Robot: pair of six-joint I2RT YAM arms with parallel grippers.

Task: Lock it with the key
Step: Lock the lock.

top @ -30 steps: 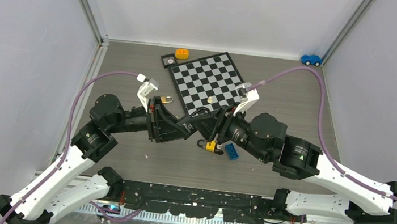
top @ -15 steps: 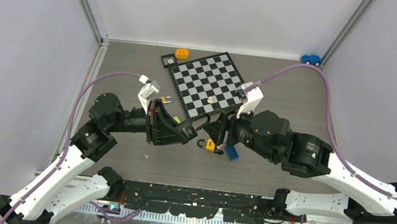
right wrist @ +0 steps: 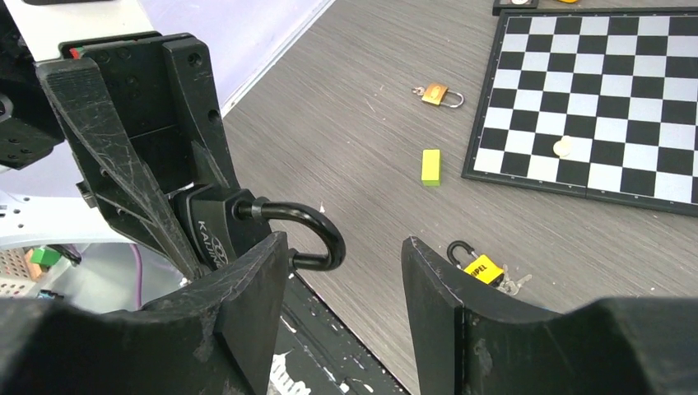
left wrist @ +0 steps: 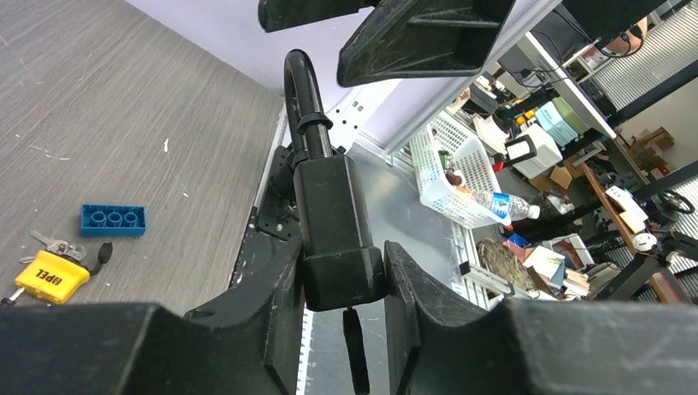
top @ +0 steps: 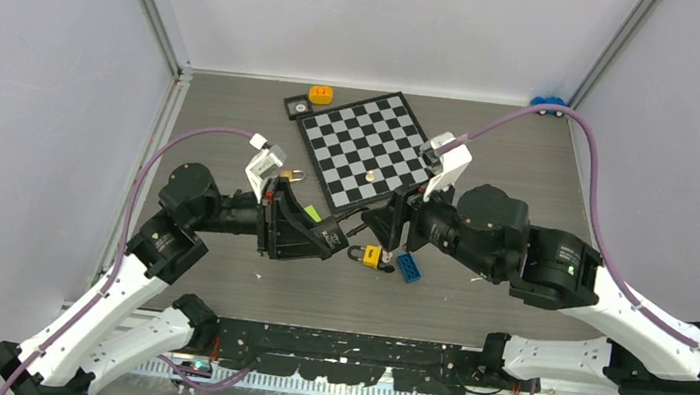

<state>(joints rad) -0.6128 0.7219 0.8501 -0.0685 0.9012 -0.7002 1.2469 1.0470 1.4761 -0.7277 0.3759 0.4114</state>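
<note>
Three padlocks: black padlock (left wrist: pixel 337 214) aloft in the left pincer (left wrist: pixel 342 276); yellow padlock (left wrist: pixel 51 276) and brass padlock (right wrist: pixel 436 95) lying on the surface (top: pixel 295 286).
Grip of left pincer: clamped on the black padlock's body, with the shackle aimed at the right pincer (right wrist: pixel 344 247).
State of right pincer: spread wide and holding nothing; the shackle's bow sits just ahead, between its fingers in its own view.
Place of key (left wrist: pixel 53 244): a small silvery bunch flat on the surface, touching the yellow padlock, between it and the blue brick (left wrist: pixel 114 220); neither pincer has it.
Shackle: appears sprung open, though the right finger hides its free end, so this is not certain.
Dark tab under black padlock: possibly a key seated in the keyhole; too dim to tell.
Step in hand: judged to be lining the free pincer up on the open shackle.
Next move calls for: a straight push of the shackle into the body while the left grip holds steady, then a key turned.
Also present: chessboard (top: pixel 364 149), green block (right wrist: pixel 430 164).
</note>
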